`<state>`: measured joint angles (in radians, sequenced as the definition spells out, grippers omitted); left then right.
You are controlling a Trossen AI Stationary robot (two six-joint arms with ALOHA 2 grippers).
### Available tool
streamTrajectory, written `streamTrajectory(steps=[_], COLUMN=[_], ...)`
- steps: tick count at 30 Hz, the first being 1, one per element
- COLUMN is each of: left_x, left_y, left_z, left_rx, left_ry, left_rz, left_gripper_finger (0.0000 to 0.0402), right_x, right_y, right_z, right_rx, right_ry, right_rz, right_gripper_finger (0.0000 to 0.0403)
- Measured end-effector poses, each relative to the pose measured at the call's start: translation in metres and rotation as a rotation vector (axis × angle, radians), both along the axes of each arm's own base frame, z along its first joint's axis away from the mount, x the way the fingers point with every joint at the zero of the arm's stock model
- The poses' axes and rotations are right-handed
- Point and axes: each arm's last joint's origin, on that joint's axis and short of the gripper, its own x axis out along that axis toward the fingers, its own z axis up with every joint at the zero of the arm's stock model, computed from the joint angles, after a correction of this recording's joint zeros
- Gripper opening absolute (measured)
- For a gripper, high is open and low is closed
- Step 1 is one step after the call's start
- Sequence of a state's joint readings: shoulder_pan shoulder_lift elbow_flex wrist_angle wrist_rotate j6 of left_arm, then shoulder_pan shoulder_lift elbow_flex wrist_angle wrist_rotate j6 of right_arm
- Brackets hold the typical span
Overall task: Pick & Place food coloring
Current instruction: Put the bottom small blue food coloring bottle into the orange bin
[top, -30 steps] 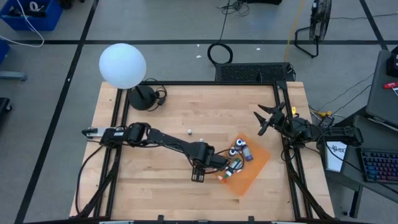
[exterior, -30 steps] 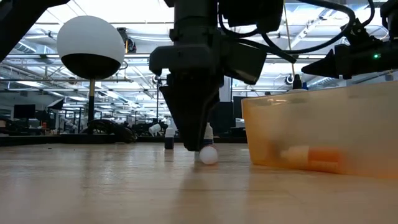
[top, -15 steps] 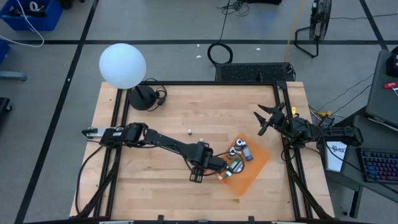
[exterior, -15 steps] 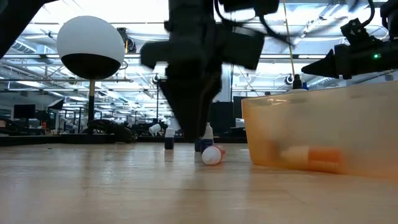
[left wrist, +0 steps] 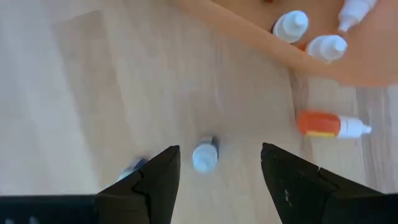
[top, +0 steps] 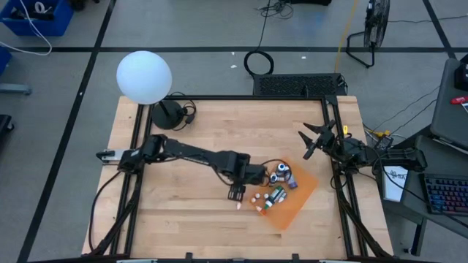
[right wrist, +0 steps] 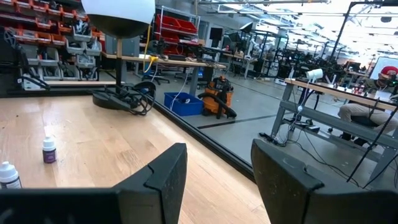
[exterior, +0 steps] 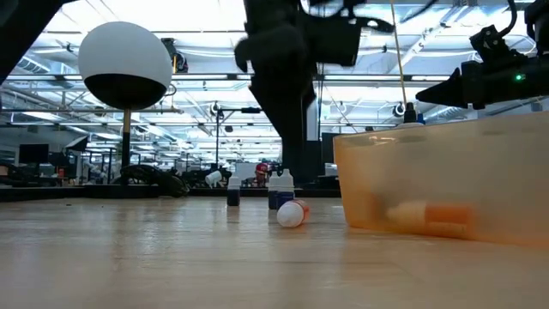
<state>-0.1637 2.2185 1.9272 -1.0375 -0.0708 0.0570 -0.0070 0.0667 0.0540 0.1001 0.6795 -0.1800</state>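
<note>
My left gripper [top: 238, 193] hangs open above the table, just left of the orange tray [top: 300, 199], touching nothing. In the left wrist view a small white-capped bottle [left wrist: 204, 155] stands on the wood below its fingers. An orange-bodied bottle [left wrist: 331, 124] lies on its side beside the tray edge, also visible in the low view [exterior: 292, 213]. Several food coloring bottles [top: 280, 175] sit in the tray. Two more [top: 222, 154] stand farther back. My right gripper [top: 313, 139] waits open at the table's right far side.
A white globe lamp [top: 144, 76] on a black base stands at the far left corner. Black frame rails [top: 136, 139] run along the table's sides. The right wrist view shows a purple-bodied bottle [right wrist: 49, 150] and a white-topped one [right wrist: 7, 174] standing on the wood.
My left gripper has risen from the table surface and shifted slightly toward the far edge. The whitish, orange-bodied bottle that was at its fingertips now lies on its side on the wood, clear of the fingers and a little nearer the tray.
</note>
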Motion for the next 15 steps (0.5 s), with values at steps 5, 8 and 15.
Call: streamTrajectory(steps=[5, 8, 15], left_x=[0.000, -0.004, -0.006], left_y=[0.019, 0.024, 0.024], left_z=[-0.020, -0.032, -0.042], left_rx=[-0.086, -0.093, -0.096], left_ry=[0.031, 0.057, 0.064], left_rz=[0.018, 0.035, 0.036], left_gripper_finger=[0.0223, 0.0223, 0.0223], right_x=[0.000, 0.000, 0.000], right_y=[0.000, 0.000, 0.000], right_z=[0.000, 0.000, 0.000], right_rx=[0.000, 0.000, 0.000], right_ry=[0.000, 0.000, 0.000], right_rz=[0.000, 0.000, 0.000], right_gripper_finger=[0.0167, 0.0167, 0.0167])
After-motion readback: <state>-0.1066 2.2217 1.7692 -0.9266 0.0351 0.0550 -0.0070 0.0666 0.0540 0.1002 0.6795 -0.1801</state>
